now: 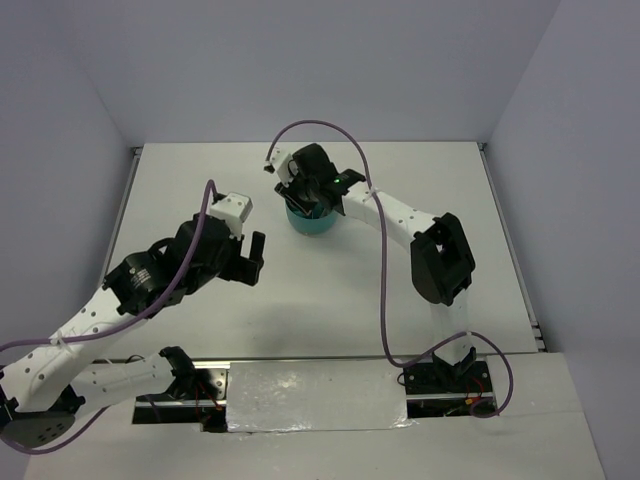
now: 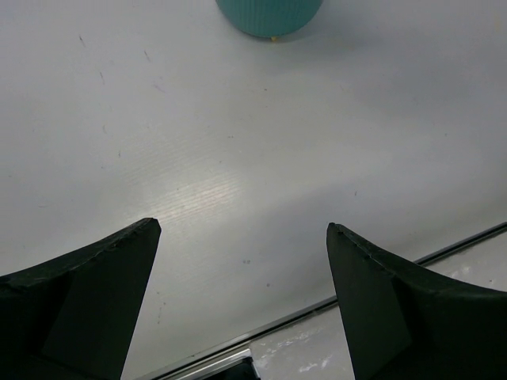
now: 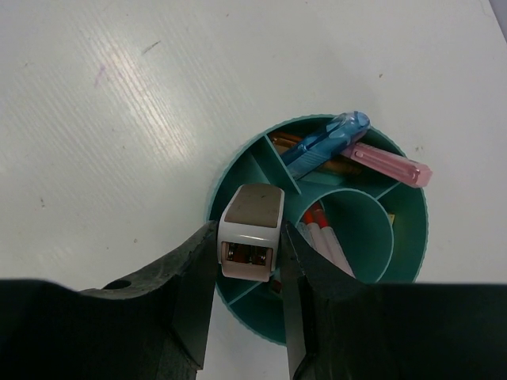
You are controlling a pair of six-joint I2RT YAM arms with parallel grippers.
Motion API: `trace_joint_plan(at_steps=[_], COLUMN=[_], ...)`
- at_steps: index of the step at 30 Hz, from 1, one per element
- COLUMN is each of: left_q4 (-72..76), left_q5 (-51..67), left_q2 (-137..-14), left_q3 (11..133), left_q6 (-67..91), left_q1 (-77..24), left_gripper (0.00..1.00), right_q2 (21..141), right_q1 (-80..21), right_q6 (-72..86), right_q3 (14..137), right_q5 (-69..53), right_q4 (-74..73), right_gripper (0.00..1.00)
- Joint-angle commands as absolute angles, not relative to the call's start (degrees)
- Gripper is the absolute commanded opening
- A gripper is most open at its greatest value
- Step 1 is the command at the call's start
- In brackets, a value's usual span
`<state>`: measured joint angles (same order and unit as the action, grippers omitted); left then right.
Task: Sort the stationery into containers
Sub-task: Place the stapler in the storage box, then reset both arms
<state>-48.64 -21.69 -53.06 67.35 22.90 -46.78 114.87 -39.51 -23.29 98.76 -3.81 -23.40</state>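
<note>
The round teal tub (image 3: 412, 237) with inner dividers sits below my right gripper (image 3: 250, 245). That gripper is shut on a small white block with a grey top (image 3: 252, 229) and holds it over the tub's left compartment. In the tub lie a light-blue piece (image 3: 325, 144), a pink piece (image 3: 388, 163) and thin white pens with red tips (image 3: 325, 237). In the top view the tub (image 1: 308, 224) is mostly hidden under the right gripper (image 1: 308, 190). My left gripper (image 2: 242, 229) is open and empty over bare table, with the tub (image 2: 269, 16) far ahead of it. It also shows in the top view (image 1: 257, 258).
The white table's near edge with a metal rail (image 2: 317, 309) runs just below the left gripper. A purple cable (image 1: 385, 290) hangs along the right arm.
</note>
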Motion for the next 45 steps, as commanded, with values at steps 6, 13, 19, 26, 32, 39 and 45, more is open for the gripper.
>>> trace_joint_plan(at_steps=[6, 13, 19, 26, 32, 39, 45], left_q4=[-45.53, -45.87, -49.30, -48.96, -47.11, -51.41, -50.71], left_q5=[-19.69, -20.73, -18.87, -20.56, -28.28, -33.75, -32.43], left_q2=[-53.88, -56.07, -64.41, -67.42, -61.36, -56.87, -55.28], left_q3=[71.36, 74.96, 82.52, 87.72, 82.36, 79.54, 76.82], left_q6=[20.92, 22.93, 27.41, 28.57, 24.88, 27.16, 28.12], left_q1=[-41.93, -34.83, -18.47, -10.29, -10.20, -10.19, -10.28], left_gripper=[0.99, 0.99, 0.99, 0.99, 0.99, 0.99, 0.99], right_q2=[114.79, 109.27, 90.73, 68.58, 53.90, 44.74, 43.95], right_q1=[-39.73, -37.97, -32.36, -21.02, -19.78, -19.86, -19.69], right_q6=[-19.96, -15.83, 0.75, 10.81, 12.38, 18.28, 17.23], right_q3=[104.41, 108.54, 108.19, 108.81, 106.09, 96.24, 96.42], right_q5=[-2.81, -4.83, 1.22, 14.05, 22.93, 22.23, 22.32], right_q4=[-23.64, -26.72, -31.45, -54.39, -66.87, -71.36, -71.10], right_gripper=[0.55, 0.61, 1.00, 1.00, 1.00, 1.00, 1.00])
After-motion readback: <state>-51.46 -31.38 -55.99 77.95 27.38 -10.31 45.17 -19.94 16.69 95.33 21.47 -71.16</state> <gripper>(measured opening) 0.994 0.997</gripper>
